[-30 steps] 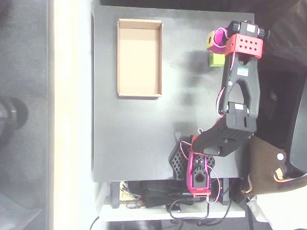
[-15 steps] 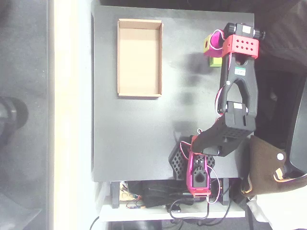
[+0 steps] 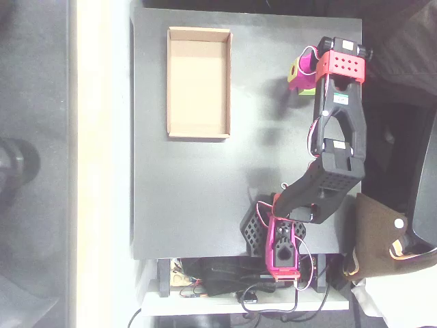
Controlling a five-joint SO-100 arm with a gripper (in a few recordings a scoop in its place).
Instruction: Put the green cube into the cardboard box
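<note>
One cardboard box (image 3: 199,82), long axis vertical

- Setting: a robotics lab or hobby workbench.
- Evidence: a black table (image 3: 191,198) bearing a 3D-printed magenta-and-black arm (image 3: 334,157).
- Evidence: loose wiring and electronics (image 3: 232,283) at 6 o'clock, below the table edge.

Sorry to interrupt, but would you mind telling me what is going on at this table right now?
In the overhead view, the robot arm is reaching to the upper right of the black table, with its magenta tool right over the green cube, most of which it hides. Whether the tool has closed on the cube cannot be told from above. The cardboard box sits apart at the upper left, and nothing lies in it, so the cube has yet to be carried over.
</note>
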